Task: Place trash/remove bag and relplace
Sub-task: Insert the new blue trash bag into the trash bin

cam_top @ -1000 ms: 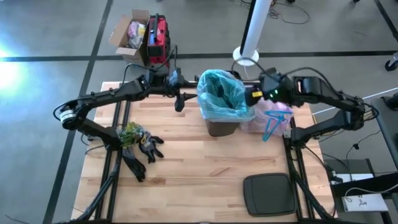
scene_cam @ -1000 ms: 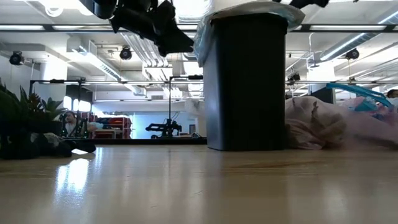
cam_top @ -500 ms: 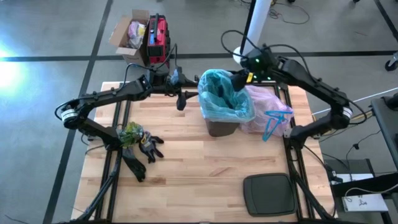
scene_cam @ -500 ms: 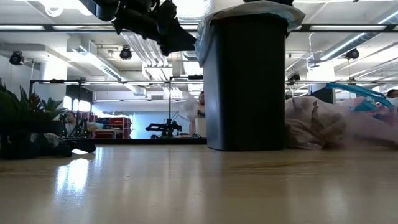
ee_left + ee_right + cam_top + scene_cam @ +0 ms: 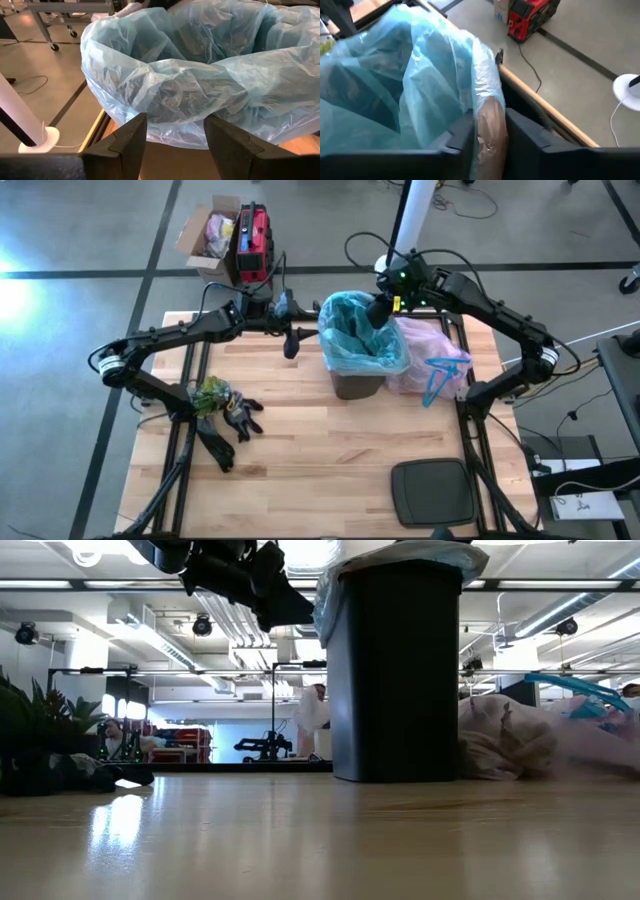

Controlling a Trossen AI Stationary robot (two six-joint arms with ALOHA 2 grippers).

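A black bin (image 5: 355, 380) stands near the table's far edge, lined with a light blue bag (image 5: 358, 335) folded over its rim. The pink-lavender bag (image 5: 432, 358) with blue drawstrings (image 5: 436, 380) lies bunched on the table against the bin's right side, also in the low view (image 5: 515, 740). My right gripper (image 5: 381, 311) is at the bin's far-right rim. My left gripper (image 5: 290, 340) hovers open left of the bin, facing the blue bag (image 5: 190, 85) without touching it. No loose trash scraps show. My right gripper (image 5: 490, 142) straddles the bin's far-right rim (image 5: 491, 120), which is covered by the light blue bag's folded-over edge. One finger (image 5: 457, 137) is on the inner side and one (image 5: 527, 137) on the outer. It comes from above, slanting down. The bag stays draped on the bin.
Black gloves (image 5: 232, 425) and a green-yellow clump (image 5: 210, 392) lie near the table's left edge. A dark flat lid (image 5: 432, 490) sits at the near right. A white pole (image 5: 410, 225) stands behind the bin. The table's middle and near-left wood is bare.
My right gripper has swung from above the pink-lavender bag toward the table's far edge and left, then come down onto the bin's far-right rim. The left arm, bin and both bags have kept still.
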